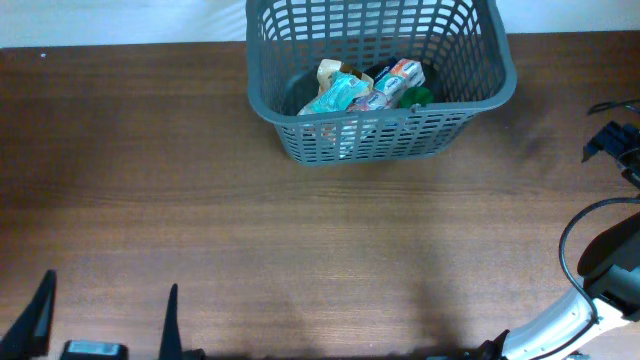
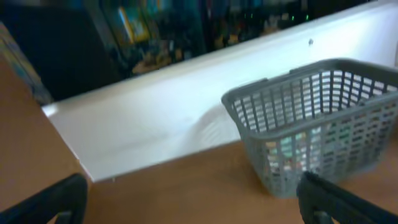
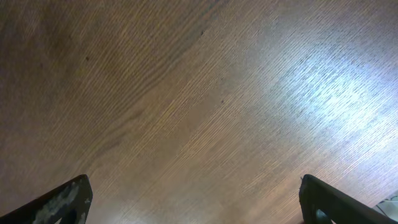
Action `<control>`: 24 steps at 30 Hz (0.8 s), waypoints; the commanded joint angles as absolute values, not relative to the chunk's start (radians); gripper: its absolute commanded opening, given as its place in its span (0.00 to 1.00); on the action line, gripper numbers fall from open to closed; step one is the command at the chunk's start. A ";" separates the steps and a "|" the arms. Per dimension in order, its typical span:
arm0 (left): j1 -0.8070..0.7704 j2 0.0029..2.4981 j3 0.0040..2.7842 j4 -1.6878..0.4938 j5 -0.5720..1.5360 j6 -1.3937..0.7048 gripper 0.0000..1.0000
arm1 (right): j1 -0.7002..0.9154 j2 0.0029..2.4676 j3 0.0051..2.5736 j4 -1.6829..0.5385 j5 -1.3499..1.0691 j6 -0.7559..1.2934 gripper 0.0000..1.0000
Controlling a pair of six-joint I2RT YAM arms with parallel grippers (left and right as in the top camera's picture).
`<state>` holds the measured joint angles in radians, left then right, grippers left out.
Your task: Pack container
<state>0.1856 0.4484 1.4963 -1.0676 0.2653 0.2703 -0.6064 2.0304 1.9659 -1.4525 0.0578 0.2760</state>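
The container (image 1: 380, 130) is a dark grey slotted basket at the back middle of the wooden table. Inside it lie a teal-and-white packet (image 1: 335, 95), an orange-and-white packet (image 1: 392, 80) and something green (image 1: 415, 97). My left gripper (image 1: 108, 318) is at the front left edge, far from the container, open, with nothing between its fingers. In the left wrist view the container (image 2: 311, 118) stands ahead to the right of the open left gripper (image 2: 196, 205). My right gripper (image 3: 198, 202) is open over bare wood, and the container is out of that view.
A white panel (image 2: 155, 124) runs along the table's far edge behind the container. The right arm's white link (image 1: 560, 325) and black cables (image 1: 610, 140) occupy the right side of the table (image 1: 300, 240).
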 commanded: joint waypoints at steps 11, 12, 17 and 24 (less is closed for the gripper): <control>0.113 0.146 0.794 -0.570 0.408 0.286 0.99 | -0.601 2.019 1.964 -1.450 0.056 0.270 0.99; 0.099 0.135 0.766 -0.551 0.408 0.286 0.99 | -0.601 2.019 1.964 -1.450 0.056 0.270 0.99; 0.043 0.100 0.650 -0.488 0.405 0.286 0.99 | -0.601 2.019 1.964 -1.450 0.056 0.270 0.99; -0.031 0.016 0.483 -0.374 0.390 0.286 0.99 | -0.601 2.019 1.964 -1.450 0.056 0.270 0.99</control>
<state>-0.0113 0.0605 0.5381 -0.4137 0.3897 0.2707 -0.6064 2.0304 1.9659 -1.4525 0.0578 0.2764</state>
